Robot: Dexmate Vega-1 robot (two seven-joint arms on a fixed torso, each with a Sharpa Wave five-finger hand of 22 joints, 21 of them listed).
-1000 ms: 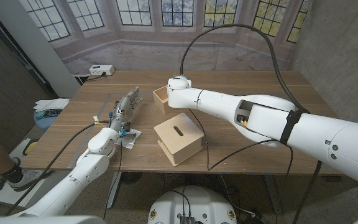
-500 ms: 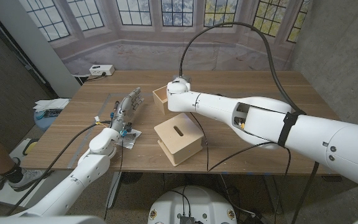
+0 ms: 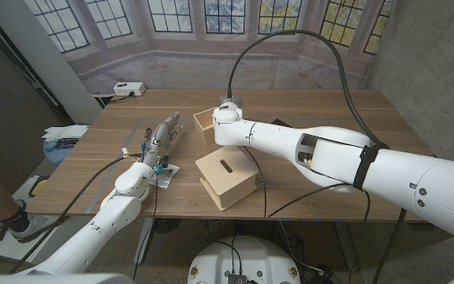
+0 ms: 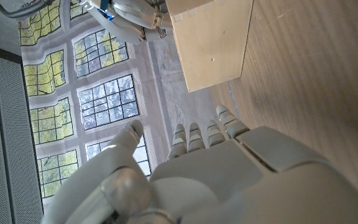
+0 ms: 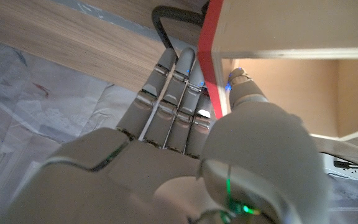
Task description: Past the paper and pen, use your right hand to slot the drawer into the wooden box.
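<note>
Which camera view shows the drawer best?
The right wrist view: the drawer is close, its red edge and open inside plain, with the right hand gripping its wall. The head view shows only part of it, behind that arm. In the left wrist view only its outside shows.
</note>
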